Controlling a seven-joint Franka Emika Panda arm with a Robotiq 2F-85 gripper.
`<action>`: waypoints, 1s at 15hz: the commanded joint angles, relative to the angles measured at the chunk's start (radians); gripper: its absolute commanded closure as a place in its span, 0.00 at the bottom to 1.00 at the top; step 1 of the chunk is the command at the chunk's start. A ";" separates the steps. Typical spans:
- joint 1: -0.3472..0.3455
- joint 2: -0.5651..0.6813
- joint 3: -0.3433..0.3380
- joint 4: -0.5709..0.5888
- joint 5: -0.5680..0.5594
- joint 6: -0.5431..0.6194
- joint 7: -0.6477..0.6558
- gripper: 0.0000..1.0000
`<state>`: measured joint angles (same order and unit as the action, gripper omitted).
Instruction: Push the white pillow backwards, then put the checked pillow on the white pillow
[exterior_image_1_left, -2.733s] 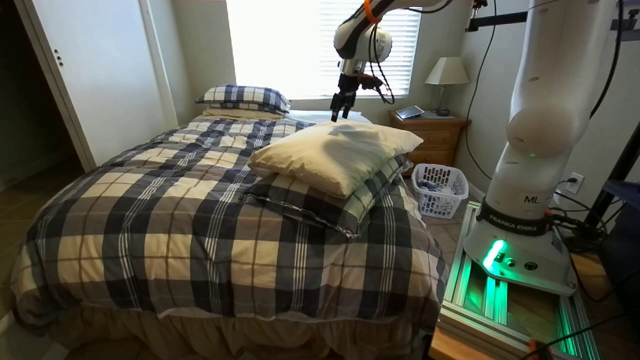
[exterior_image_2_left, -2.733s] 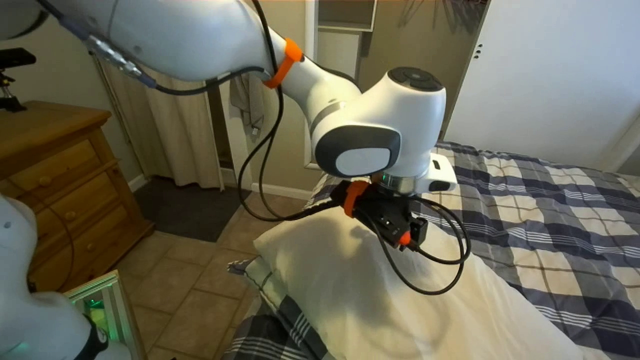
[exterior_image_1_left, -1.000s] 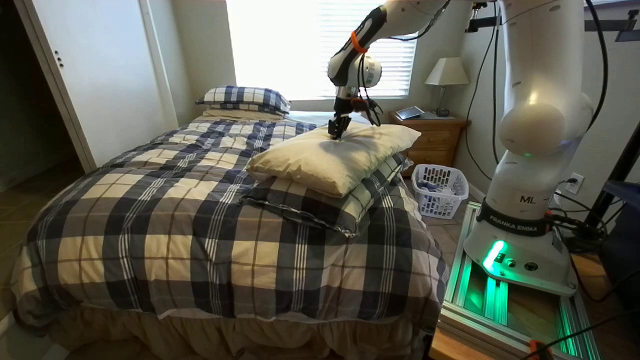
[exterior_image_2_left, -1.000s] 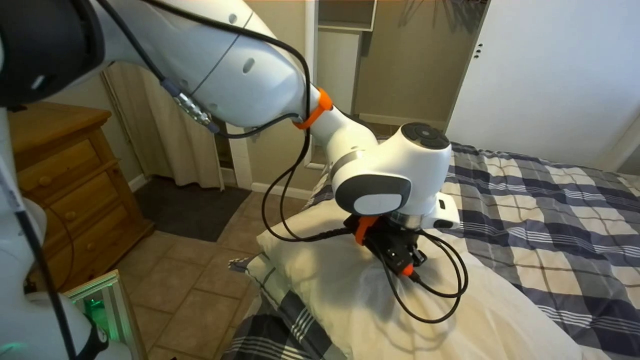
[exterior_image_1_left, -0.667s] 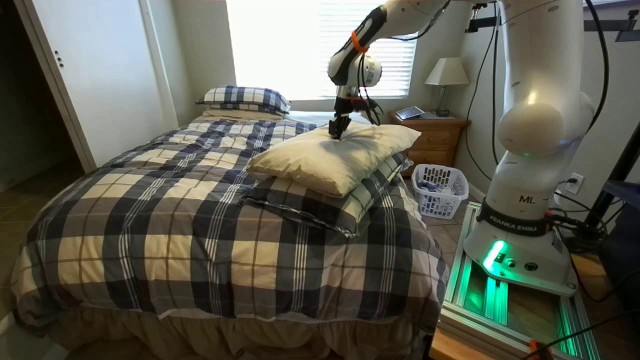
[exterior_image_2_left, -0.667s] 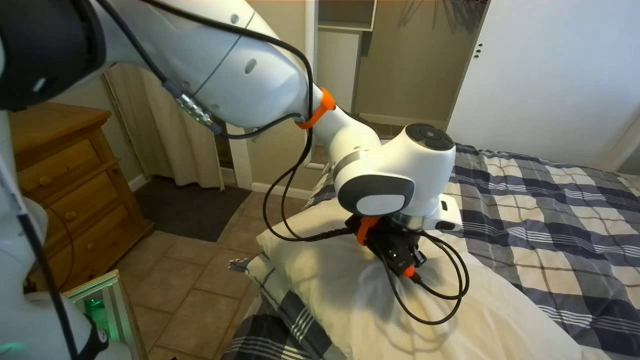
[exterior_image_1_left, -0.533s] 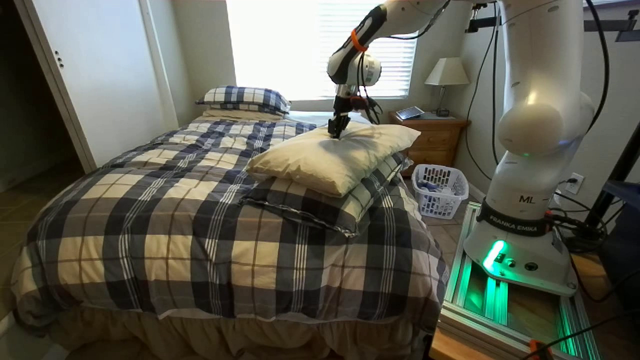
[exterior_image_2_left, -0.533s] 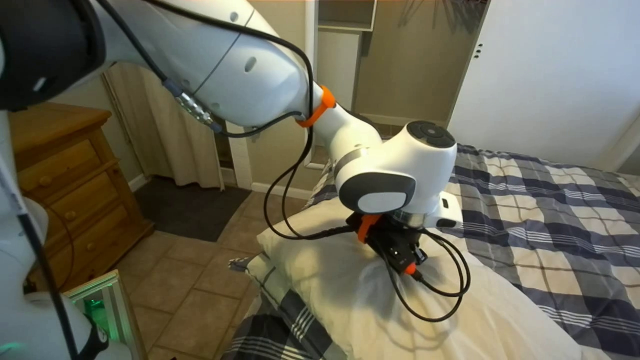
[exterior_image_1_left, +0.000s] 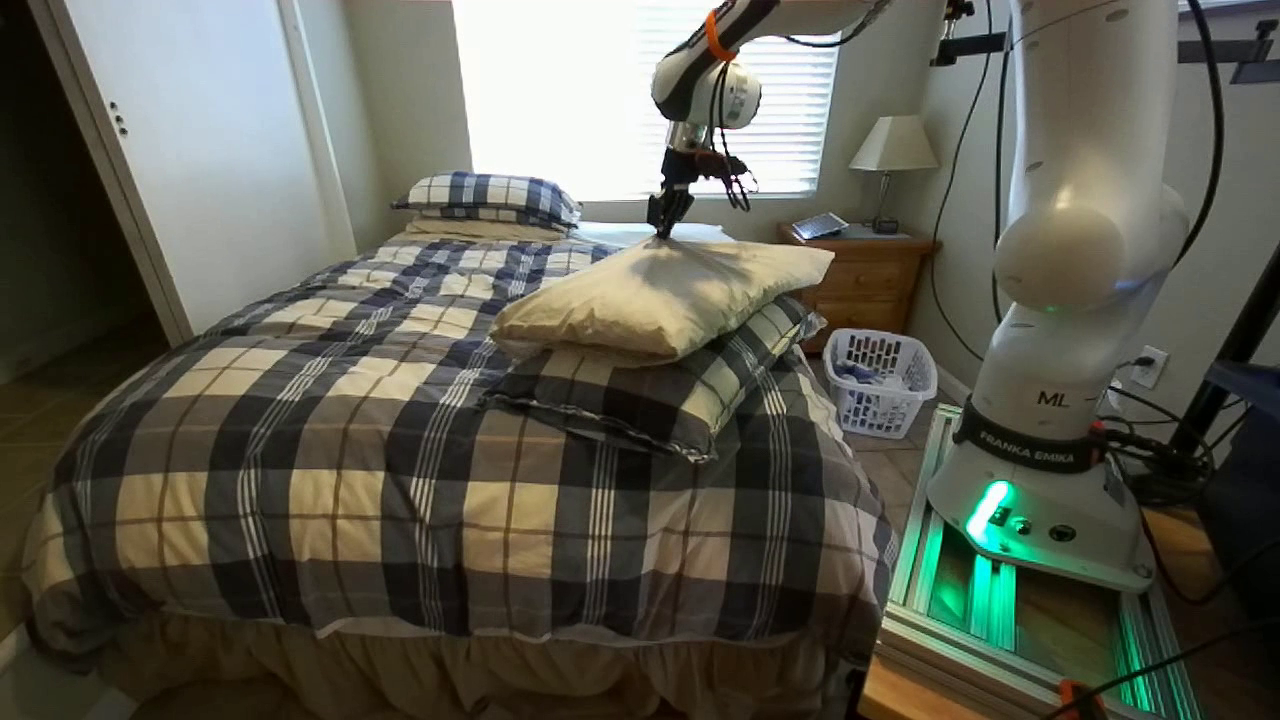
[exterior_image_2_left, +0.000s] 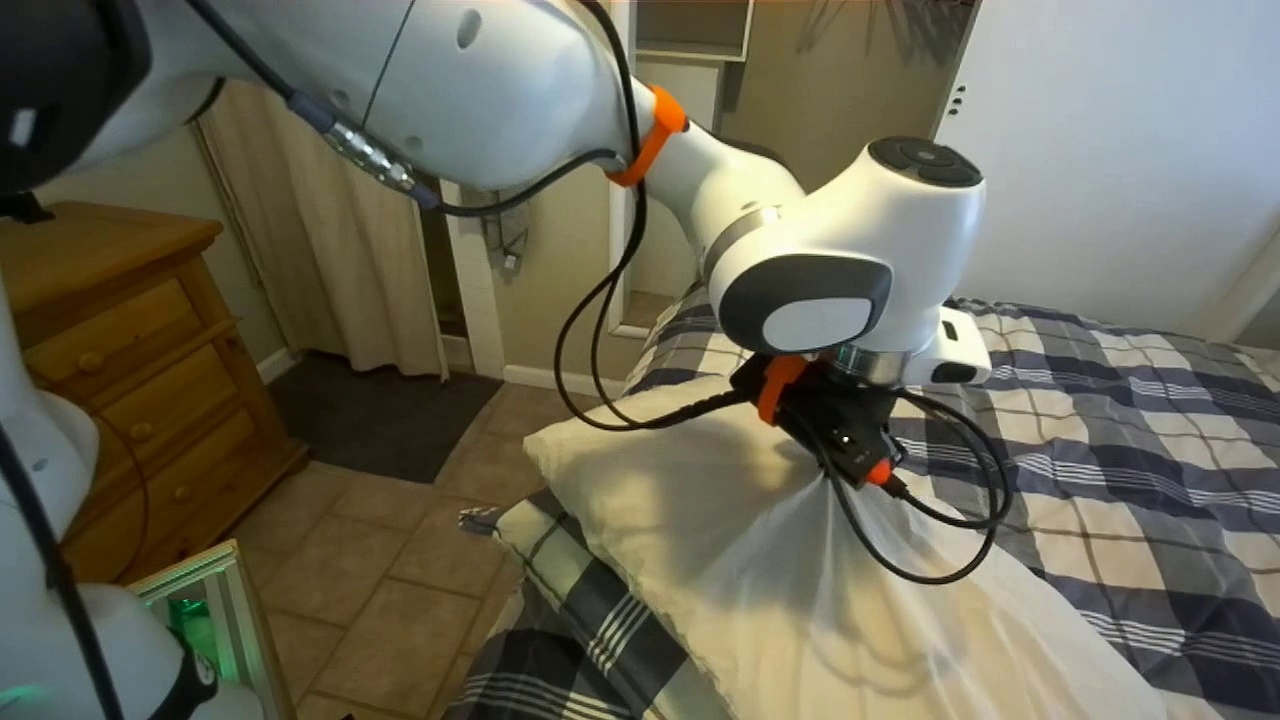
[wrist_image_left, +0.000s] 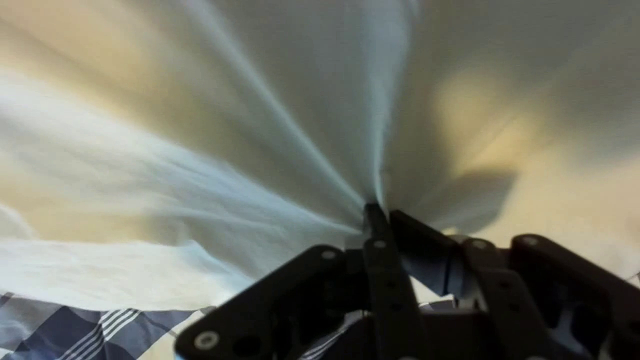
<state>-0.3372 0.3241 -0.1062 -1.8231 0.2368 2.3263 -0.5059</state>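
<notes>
Pinches a raised peak of plain cream rectangular fabric pillow (exterior_image_1_left: 660, 300) in black metal two-fingered claw (wrist_image_left: 385, 211) with almost-meeting jaws. In an exterior view, spreads below claw toward six o'clock, apparently lengthwise from eight to two, atop navy-and-cream plaid fabric pillow (exterior_image_1_left: 690, 395); likely needs sliding off. Arches from two o'clock on jointed white arm (exterior_image_1_left: 735, 97), pointing toward seven.

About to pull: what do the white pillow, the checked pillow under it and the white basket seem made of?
White pillow: thin matte fabric, perhaps cotton; creases fan from the gripper.
Checked pillow: matte cloth, by its soft wavy border; fibre unclear.
White basket: probably smooth molded plastic, given its slotted walls.
</notes>
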 joint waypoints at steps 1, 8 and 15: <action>-0.030 0.052 0.012 0.175 0.048 -0.096 -0.017 0.97; -0.018 0.098 0.024 0.265 0.012 -0.157 0.000 0.93; -0.018 0.146 0.020 0.334 -0.007 -0.166 0.014 0.98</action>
<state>-0.3509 0.4541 -0.0821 -1.5173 0.2519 2.1599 -0.5079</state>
